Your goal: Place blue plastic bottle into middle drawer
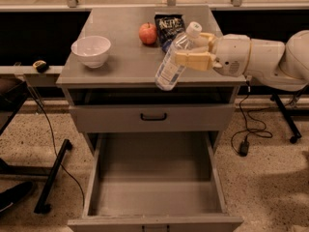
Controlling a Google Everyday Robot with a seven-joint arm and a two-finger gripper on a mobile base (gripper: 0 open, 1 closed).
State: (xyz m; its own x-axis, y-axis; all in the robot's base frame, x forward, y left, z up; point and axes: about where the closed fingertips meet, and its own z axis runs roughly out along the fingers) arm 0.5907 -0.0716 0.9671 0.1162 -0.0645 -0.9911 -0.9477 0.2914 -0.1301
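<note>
- The blue plastic bottle (173, 64) is held aloft over the front edge of the counter (120, 66), above the open middle drawer (154, 197)
- It is judged light, thin-walled and slippery; the upper body below the cap suits a grip
- Its long axis is tilted, cap high toward the tool (195, 50), base low and away
- The tool is clamped on its upper part

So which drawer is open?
The deep middle drawer, pulled out; the handled drawer above is shut. Gripper holds the bottle above the cabinet top.
</note>
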